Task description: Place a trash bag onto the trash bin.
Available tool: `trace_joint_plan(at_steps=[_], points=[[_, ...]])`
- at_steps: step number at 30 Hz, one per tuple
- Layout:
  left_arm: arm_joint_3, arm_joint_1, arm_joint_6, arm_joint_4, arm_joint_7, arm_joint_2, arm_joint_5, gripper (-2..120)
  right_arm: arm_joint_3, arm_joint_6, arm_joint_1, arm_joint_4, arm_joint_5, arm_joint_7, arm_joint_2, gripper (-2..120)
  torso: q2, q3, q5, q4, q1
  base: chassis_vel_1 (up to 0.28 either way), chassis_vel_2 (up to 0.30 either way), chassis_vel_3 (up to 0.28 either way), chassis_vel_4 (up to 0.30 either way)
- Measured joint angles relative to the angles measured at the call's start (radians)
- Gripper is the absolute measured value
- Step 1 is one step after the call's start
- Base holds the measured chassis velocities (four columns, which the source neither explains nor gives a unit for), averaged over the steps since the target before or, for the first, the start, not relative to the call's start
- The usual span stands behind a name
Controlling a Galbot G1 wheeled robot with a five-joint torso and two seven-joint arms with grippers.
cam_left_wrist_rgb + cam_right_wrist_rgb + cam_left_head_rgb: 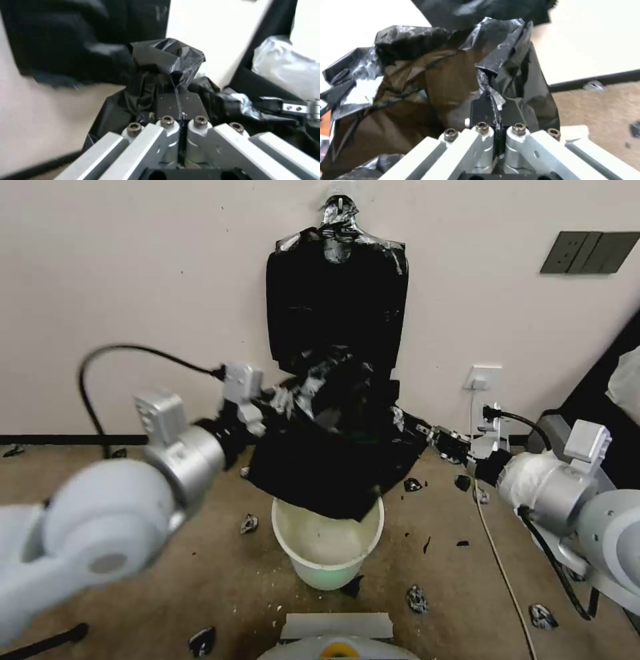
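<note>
Black and glossy, the trash bag (pixel 333 447) is hanging crumpled in the air between the two grippers, its lower edge drooping over the back rim of the trash bin (pixel 328 553), which is standing upright on the brown floor (pixel 167 573). On the wall behind, a flat bundle of bags (pixel 337 300) is hanging from a hook. The left gripper (pixel 178 100) is pinching one side of the trash bag with its jaws closed on the film, and the right gripper (pixel 493 110) is clamping the opposite side. Small black scraps (pixel 417 599) are lying scattered around the bin.
</note>
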Motion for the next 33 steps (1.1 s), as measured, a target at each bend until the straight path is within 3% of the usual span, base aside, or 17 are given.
trace_joint_plan(at_steps=[3,9,11,15,16,21,24,28,33], points=[[0.003,0.051,0.0,0.019,-0.01,-0.03,0.026,0,-0.012,-0.005,-0.02,0.0,-0.029,0.01,0.016,0,0.0,0.0,0.0001,0.0,0.0,0.0,0.0,0.0,0.0],[-0.055,0.305,0.0,0.101,-0.041,-0.132,0.146,0,-0.174,-0.006,-0.073,0.0,-0.238,0.016,0.149,0,0.0,0.0,-0.0001,0.0001,0.0,0.0,0.0,0.0,0.0],[-0.064,0.336,0.0,0.107,-0.045,-0.147,0.162,0,-0.193,-0.006,-0.078,0.0,-0.261,0.016,0.163,0,0.0,0.0,0.0002,0.0,0.0,0.0,0.0,0.0,0.0],[-0.124,0.458,0.003,0.121,-0.048,-0.196,0.215,0,-0.258,-0.002,-0.097,-0.018,-0.342,0.022,0.213,0,0.0,0.0,-0.0002,0.0,0.0,0.0,0.0,0.0,0.0],[-0.19,0.563,0.013,0.116,-0.046,-0.218,0.244,0,-0.291,0.001,-0.114,-0.047,-0.393,0.028,0.243,0,0.0,0.0,-0.0001,0.0,0.0,0.0,0.0,0.0,0.0],[-0.259,0.672,0.024,0.098,-0.038,-0.227,0.271,0,-0.331,0.002,-0.145,-0.066,-0.454,0.045,0.273,0,0.0,0.0,0.0001,0.0004,0.0,0.0,0.0,0.0,0.0],[-0.351,0.805,0.039,0.052,-0.025,-0.219,0.292,0,-0.381,0.0,-0.209,-0.046,-0.519,0.067,0.32,0,0.0,0.0,0.0001,-0.0001,0.0,0.0,0.0,0.0,0.0],[-0.383,0.889,0.047,0.038,-0.002,-0.22,0.34,0,-0.405,-0.001,-0.227,-0.042,-0.541,0.086,0.342,0,0.0,0.0,0.0001,0.0002,0.0,0.0,0.0,0.0,0.0],[-0.358,0.887,0.047,0.076,0.016,-0.258,0.393,0,-0.409,0.006,-0.203,-0.077,-0.543,0.096,0.364,0,0.0,0.0,0.0,0.0002,0.0,0.0,0.0,0.0,0.0]])
